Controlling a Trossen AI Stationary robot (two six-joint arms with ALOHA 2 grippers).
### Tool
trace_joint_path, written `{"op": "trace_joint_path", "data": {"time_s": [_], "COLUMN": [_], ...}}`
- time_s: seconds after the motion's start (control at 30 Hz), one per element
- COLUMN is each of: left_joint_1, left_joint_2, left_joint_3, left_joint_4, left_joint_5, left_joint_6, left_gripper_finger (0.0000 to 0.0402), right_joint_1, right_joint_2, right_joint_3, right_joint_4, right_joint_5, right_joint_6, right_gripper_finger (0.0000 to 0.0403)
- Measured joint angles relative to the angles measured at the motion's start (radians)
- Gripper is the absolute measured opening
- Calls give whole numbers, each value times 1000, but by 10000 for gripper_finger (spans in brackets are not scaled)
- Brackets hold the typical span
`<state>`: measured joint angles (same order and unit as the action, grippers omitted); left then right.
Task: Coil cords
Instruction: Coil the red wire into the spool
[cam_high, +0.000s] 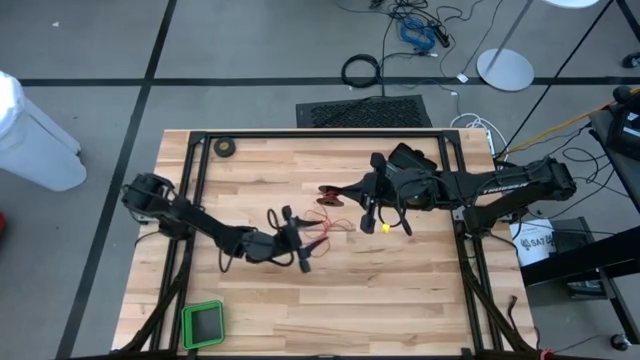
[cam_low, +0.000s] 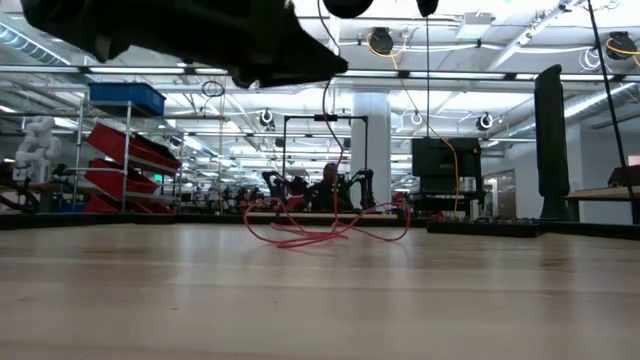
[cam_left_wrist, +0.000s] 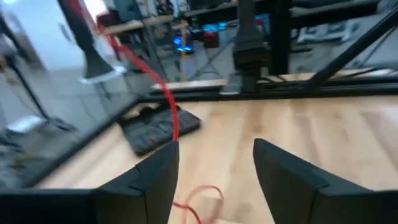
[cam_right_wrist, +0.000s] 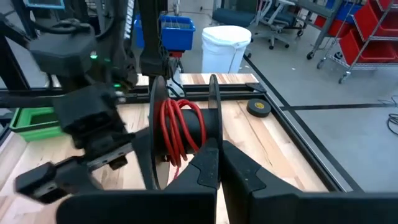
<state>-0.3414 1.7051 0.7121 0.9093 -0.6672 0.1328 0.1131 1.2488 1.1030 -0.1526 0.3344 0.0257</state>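
My right gripper (cam_right_wrist: 214, 171) pinches the reel (cam_right_wrist: 180, 134), several red turns wound. Loose wire (cam_high: 325, 232) lies mid-table beside my left gripper (cam_left_wrist: 214, 168), fingers spread, empty. Most winding remains, I judge.

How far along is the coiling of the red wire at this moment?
Partly done: several turns of red wire already sit on the black reel, which the right gripper holds with shut fingers. The left gripper is open, the wire running beside one finger. Left to do: a loose tangle lies on the table.
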Motion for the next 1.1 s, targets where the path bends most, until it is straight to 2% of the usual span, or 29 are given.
{"op": "trace_joint_path", "data": {"time_s": [0.13, 0.33, 0.43, 0.67, 0.77, 0.93, 1.1], "left_joint_1": [-8, -8, -7, 11, 36, 68, 57], "left_joint_2": [29, 30, 30, 30, 30, 29, 29], "left_joint_3": [43, 46, 46, 46, 46, 46, 46], "left_joint_4": [1, -1, -2, -11, -49, -81, -78], "left_joint_5": [-118, -143, -151, -148, -129, -58, -125], "left_joint_6": [72, 60, 68, 80, 33, -20, -20], "left_gripper_finger": [216, 207, 179, 69, 36, 30, 21], "right_joint_1": [0, 0, 0, 0, 0, 0, 0], "right_joint_2": [0, 0, 0, 0, 0, 0, 0], "right_joint_3": [0, 0, 0, 0, 0, 0, 0], "right_joint_4": [-1, -4, -7, -8, -8, -8, -9], "right_joint_5": [0, 0, 0, 0, 0, 0, 0], "right_joint_6": [0, -8, -11, -15, -15, -15, -15], "right_gripper_finger": [0, 0, 0, 0, 0, 0, 0]}}
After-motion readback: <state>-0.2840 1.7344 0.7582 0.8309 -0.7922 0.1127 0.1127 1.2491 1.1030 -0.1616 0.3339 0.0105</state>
